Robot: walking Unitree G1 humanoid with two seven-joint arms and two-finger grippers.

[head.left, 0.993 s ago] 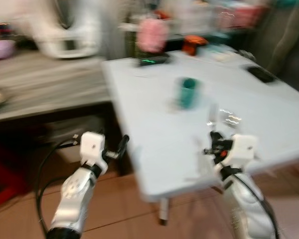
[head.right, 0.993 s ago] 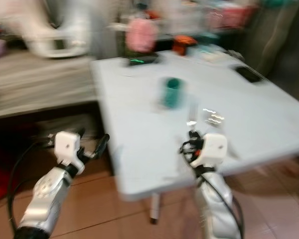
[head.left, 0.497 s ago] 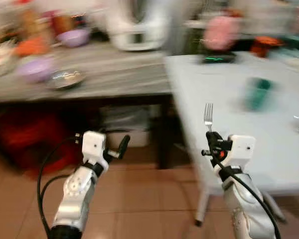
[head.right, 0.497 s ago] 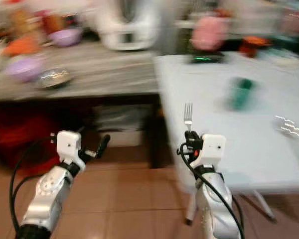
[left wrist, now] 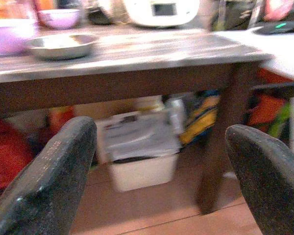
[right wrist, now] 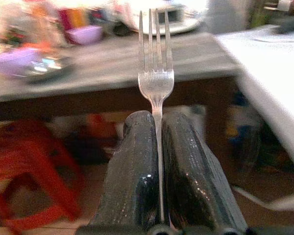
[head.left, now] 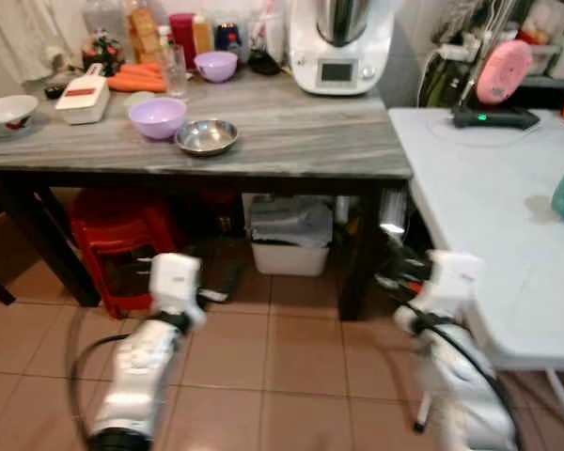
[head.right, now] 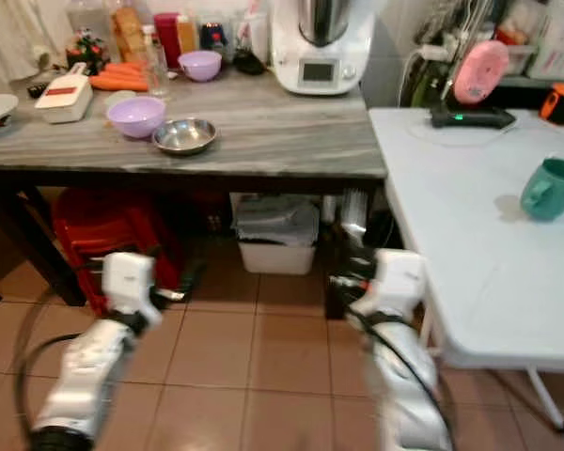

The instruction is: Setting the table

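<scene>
My right gripper (right wrist: 158, 122) is shut on the handle of a silver fork (right wrist: 156, 73), which lies about level with its tines forward. In the eye views the fork (head.left: 392, 209) is blurred, held low in front of the gap between two tables. The white table (head.left: 489, 216) is at the right, with a teal mug (head.right: 548, 188) on it. My left gripper (left wrist: 159, 129) is open and empty, held low over the tiled floor and facing the underside of the grey wooden table (head.left: 291, 141). That table carries a steel bowl (head.left: 207, 136) and a purple bowl (head.left: 158, 116).
A white kitchen appliance (head.left: 340, 42), carrots, bottles and a second purple bowl (head.left: 215, 65) stand at the back of the grey table. Under it are a red stool (head.left: 113, 235) and a white bin (head.left: 287, 235). A pink device (head.right: 477, 75) sits at the white table's far edge.
The whole view has swung left, from the white table to the grey wooden table, so the camera turned. My right gripper still holds the fork about level. The left gripper stays open.
</scene>
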